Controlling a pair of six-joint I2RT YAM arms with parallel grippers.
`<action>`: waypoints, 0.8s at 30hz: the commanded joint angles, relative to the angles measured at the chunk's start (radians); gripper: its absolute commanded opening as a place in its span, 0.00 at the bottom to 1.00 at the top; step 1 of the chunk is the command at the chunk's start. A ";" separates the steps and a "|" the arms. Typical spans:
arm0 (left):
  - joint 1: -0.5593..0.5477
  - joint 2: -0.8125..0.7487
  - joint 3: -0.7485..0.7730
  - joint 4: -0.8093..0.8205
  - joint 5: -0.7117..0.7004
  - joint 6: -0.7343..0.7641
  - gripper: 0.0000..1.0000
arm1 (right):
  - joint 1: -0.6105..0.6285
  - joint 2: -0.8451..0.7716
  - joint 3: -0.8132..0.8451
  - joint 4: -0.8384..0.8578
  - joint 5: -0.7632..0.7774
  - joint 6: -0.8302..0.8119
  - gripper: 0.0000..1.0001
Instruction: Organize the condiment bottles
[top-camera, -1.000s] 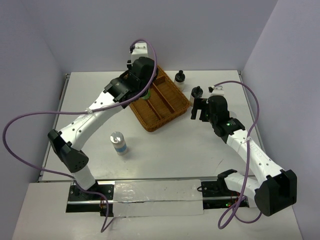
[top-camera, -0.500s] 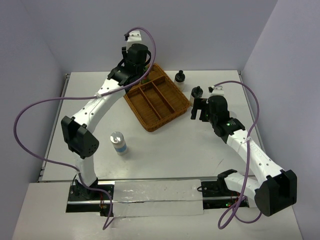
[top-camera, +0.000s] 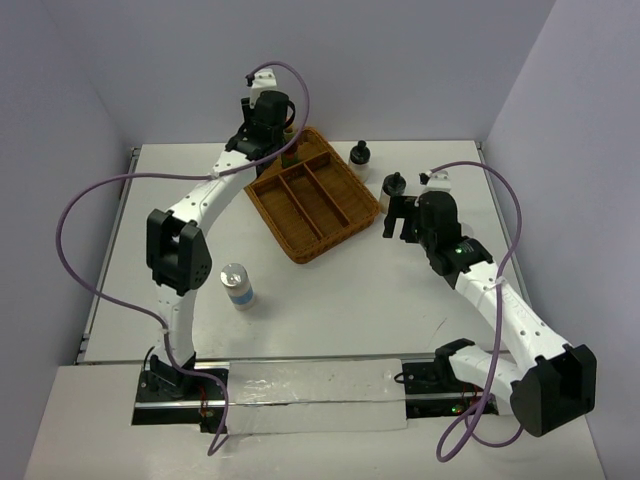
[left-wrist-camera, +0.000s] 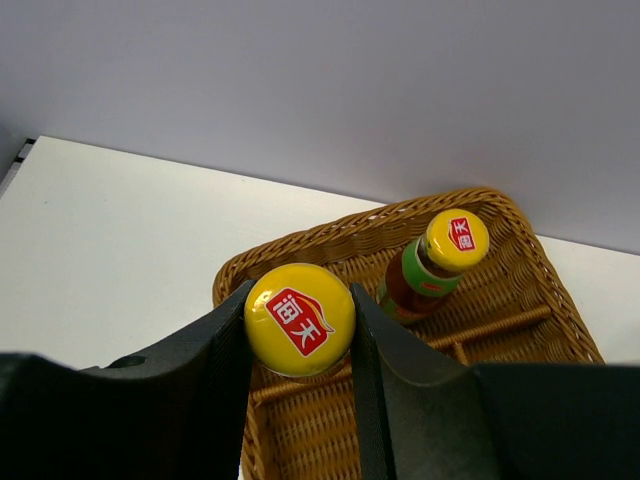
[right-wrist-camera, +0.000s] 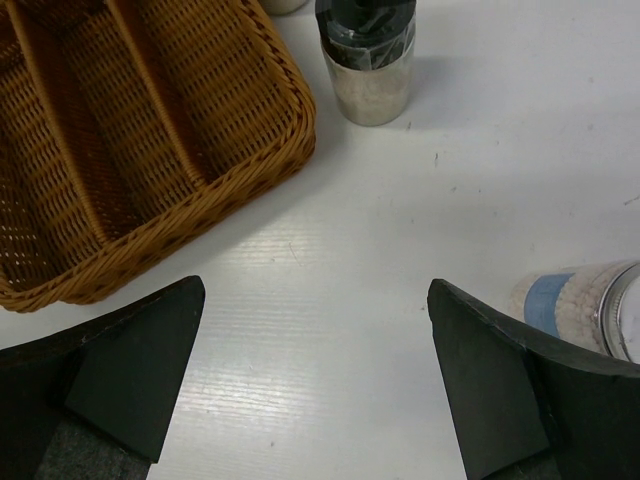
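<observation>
a white counter (top-camera: 330, 300) seen from above, with a brown wicker basket (top-camera: 316, 205) set at an angle near the middle back, divided into three long compartments. the left arm reaches to the basket's far corner. in the left wrist view the left fingers (left-wrist-camera: 215, 350) are clamped on either side of a held yellow-capped bottle (left-wrist-camera: 300, 320), whose round cap with a red logo faces the camera. it hangs over the basket's far end; whether its base touches the wicker is hidden. just beside it a second yellow-capped bottle (left-wrist-camera: 440, 260), with a red and green label, stands upright inside the basket near the rim. the right arm sits to the right of the basket, its right fingers (right-wrist-camera: 130, 350) spread wide apart and gripping nothing, well above bare counter. just ahead of them stands a near black-capped bottle (top-camera: 395, 184), squat and pale, close to the basket's right corner. a far black-capped bottle (top-camera: 360, 153) stands further back, near the basket's far side. a blue-labelled bottle (right-wrist-camera: 575, 300) with a silver cap shows at the right edge of the right wrist view, partly hidden. a white bottle (top-camera: 237, 284) with a blue label and silver cap stands alone, well apart, near the left arm.
</observation>
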 joint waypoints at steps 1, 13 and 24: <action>0.026 0.033 0.112 0.173 0.022 -0.020 0.10 | 0.000 -0.038 0.011 0.052 0.024 -0.001 1.00; 0.058 0.113 0.061 0.259 0.034 -0.049 0.10 | -0.002 -0.037 0.013 0.057 0.039 -0.001 1.00; 0.063 0.138 0.007 0.254 0.055 -0.088 0.10 | -0.002 -0.034 0.015 0.054 0.033 -0.001 1.00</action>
